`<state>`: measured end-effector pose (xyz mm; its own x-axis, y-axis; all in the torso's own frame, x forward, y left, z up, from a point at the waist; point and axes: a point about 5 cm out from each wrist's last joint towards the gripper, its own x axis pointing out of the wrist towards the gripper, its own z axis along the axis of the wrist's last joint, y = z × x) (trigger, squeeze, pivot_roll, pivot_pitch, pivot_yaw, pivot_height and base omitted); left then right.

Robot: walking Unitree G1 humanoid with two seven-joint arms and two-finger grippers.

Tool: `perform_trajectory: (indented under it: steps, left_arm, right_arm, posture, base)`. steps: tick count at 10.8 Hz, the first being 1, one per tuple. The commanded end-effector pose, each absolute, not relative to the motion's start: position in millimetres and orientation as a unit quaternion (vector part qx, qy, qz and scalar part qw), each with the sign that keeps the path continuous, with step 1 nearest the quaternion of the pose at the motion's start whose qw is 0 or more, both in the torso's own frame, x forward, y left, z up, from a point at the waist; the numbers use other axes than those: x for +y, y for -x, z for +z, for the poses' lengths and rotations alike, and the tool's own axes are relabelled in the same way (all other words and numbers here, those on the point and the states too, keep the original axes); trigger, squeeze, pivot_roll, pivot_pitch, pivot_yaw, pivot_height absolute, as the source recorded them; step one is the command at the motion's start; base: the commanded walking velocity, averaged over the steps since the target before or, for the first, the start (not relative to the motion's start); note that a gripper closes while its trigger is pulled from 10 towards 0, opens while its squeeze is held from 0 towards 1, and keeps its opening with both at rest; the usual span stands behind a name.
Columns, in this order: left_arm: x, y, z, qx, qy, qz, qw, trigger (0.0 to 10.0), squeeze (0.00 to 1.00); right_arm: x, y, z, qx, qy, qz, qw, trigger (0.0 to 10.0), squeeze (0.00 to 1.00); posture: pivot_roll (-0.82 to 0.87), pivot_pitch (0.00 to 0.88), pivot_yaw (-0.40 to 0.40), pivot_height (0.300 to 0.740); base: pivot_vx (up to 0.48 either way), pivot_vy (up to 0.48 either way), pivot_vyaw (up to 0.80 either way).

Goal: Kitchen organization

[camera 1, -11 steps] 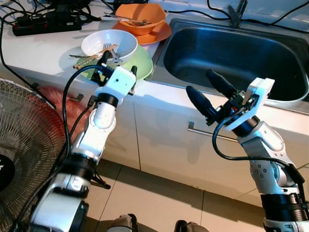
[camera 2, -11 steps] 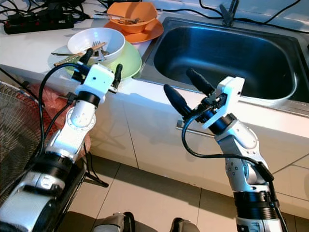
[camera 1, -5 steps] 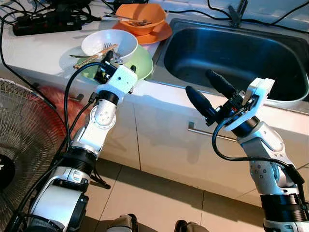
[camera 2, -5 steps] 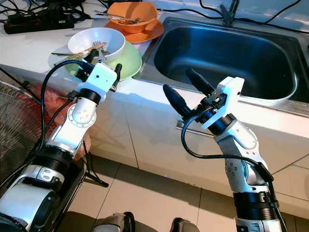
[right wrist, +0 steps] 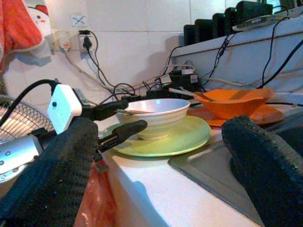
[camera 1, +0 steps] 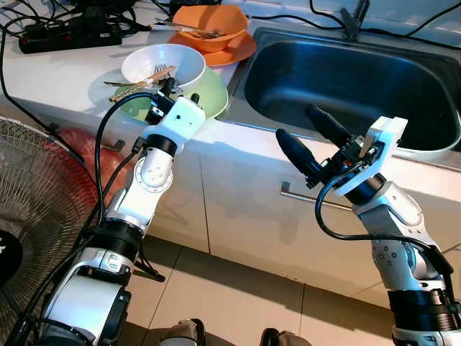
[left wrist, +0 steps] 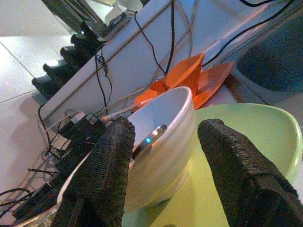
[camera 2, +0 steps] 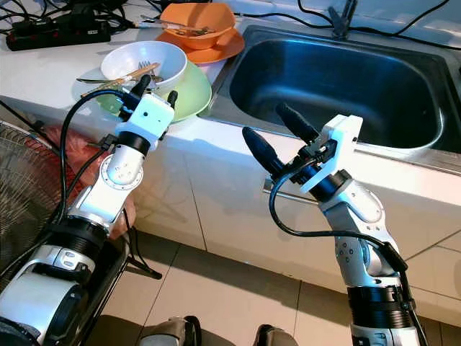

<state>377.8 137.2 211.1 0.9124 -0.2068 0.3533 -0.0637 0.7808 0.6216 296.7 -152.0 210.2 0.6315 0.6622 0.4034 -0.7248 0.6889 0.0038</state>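
My left gripper (camera 1: 175, 90) is up at the near edge of the counter (camera 1: 65, 72), its fingers spread on either side of the near wall of the white bowl (camera 1: 163, 63), which sits on the green plate (camera 1: 212, 90). From my head I cannot tell whether the fingers touch the bowl; my left wrist view shows both black fingertips (left wrist: 111, 156) apart with the bowl's side between them, and no clear contact. That view also shows a utensil's metal end leaning over the bowl's rim, while from above I can see a fork (camera 1: 164, 70) and a wooden-handled utensil (camera 1: 133, 87) lying across it. Farther off, toward the sink (camera 1: 346, 86), an orange bowl (camera 1: 210, 27) rests on an orange plate (camera 1: 234, 49), with cutlery in it. My right gripper (camera 1: 315, 138) hangs in front of the cabinet, near the sink's front edge, fingers wide and holding nothing. Its wrist view looks sideways along the counter and takes in my left gripper at the bowl, plus a fan (camera 1: 36, 209) and a tiled wall with sockets. A power strip (camera 1: 68, 32) lies at the far left of the counter.
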Motion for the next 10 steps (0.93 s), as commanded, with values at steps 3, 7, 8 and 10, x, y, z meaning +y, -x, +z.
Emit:
perform_trajectory:
  steps: [3, 7, 8, 10]
  left_arm:
    - [135.4, -378.7, 215.9, -0.217, -0.334, -0.036, 0.917, 0.0, 0.00]
    - [135.3, -377.7, 219.6, -0.227, -0.332, -0.035, 0.915, 0.0, 0.00]
    - [133.5, -377.1, 221.4, -0.232, -0.330, -0.037, 0.914, 0.0, 0.00]
    - [129.3, -375.1, 225.3, -0.246, -0.304, -0.044, 0.919, 0.0, 0.00]
  right_arm:
    - [-150.9, -295.1, 210.4, -0.188, -0.079, 0.390, 0.898, 10.0, 0.00]
    - [-150.3, -296.0, 210.4, -0.188, -0.079, 0.391, 0.898, 10.0, 0.00]
    - [-149.9, -296.3, 210.4, -0.188, -0.079, 0.391, 0.898, 10.0, 0.00]
    - [-149.5, -296.5, 210.0, -0.187, -0.078, 0.392, 0.897, 10.0, 0.00]
  posture:
    - [0.04, 0.137, 0.009, 0.740]
    - [0.04, 0.135, 0.006, 0.740]
    - [0.04, 0.135, 0.006, 0.740]
    - [0.04, 0.136, 0.006, 0.740]
  base:
    - [0.000, 0.000, 0.00]
    - [0.000, 0.000, 0.00]
    - [0.000, 0.000, 0.00]
    - [0.000, 0.000, 0.00]
